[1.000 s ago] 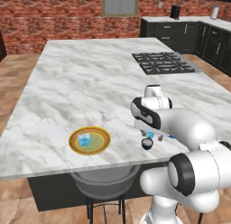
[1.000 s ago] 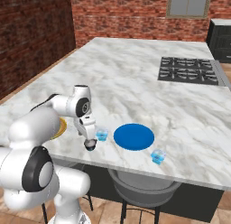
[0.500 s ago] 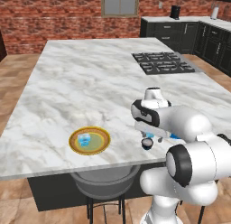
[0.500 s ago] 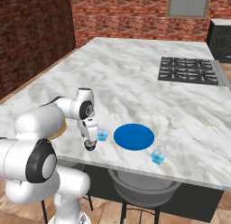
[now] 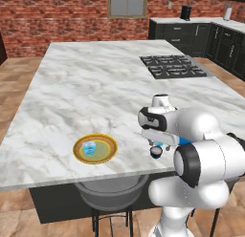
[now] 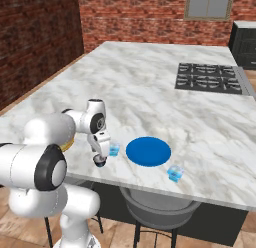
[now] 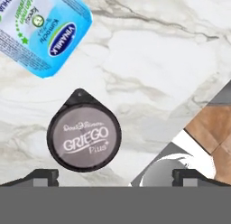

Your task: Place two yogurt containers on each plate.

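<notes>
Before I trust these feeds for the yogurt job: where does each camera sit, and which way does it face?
Left base view: behind the arm's left, facing forward and down at the counter and yellow-rimmed plate; arm at lower right.
Right base view: behind its right, facing the blue plate; arm at lower left.
Hand view: on the hand, looking down at the dark yogurt cup, open gripper at the bottom.
Both base views share the stove.

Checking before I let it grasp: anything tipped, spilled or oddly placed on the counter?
Nothing spilled or tipped. The dark yogurt cup sits close to the counter front edge, off-centre between the open gripper fingertips.
</notes>
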You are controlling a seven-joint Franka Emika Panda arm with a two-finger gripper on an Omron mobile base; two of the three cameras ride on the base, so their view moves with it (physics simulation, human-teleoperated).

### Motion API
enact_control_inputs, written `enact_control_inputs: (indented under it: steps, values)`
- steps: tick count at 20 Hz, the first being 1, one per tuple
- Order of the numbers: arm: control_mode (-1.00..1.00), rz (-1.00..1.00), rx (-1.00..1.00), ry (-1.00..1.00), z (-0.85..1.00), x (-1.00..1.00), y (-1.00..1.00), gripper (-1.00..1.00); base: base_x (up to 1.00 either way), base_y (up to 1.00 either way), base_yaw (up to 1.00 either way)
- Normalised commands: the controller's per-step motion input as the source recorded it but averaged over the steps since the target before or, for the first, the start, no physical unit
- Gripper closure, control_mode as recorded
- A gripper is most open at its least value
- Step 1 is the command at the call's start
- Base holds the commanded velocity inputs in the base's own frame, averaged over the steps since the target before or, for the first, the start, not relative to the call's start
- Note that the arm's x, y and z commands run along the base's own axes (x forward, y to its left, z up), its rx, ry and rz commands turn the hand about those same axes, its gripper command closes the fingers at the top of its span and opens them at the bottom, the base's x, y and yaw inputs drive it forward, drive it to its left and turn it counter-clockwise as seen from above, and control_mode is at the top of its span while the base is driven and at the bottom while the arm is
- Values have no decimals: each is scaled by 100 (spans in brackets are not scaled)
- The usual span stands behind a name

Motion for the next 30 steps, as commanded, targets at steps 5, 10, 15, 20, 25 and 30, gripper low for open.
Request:
enact_control_inputs:
  steps: [5, 10, 15, 20, 25, 30]
  values:
    - [-100, 0, 0, 0, -15, 16, 0, -100, 0, 0, 0]
    - [-100, 0, 0, 0, -17, 15, 0, -100, 0, 0, 0]
    - [-100, 0, 0, 0, -19, 9, 0, -100, 0, 0, 0]
    - [-100, 0, 0, 0, -14, 1, 0, -100, 0, 0, 0]
    - [-100, 0, 0, 0, -18, 0, 0, -100, 0, 0, 0]
    - [-100, 0, 0, -1, -16, 1, 0, -100, 0, 0, 0]
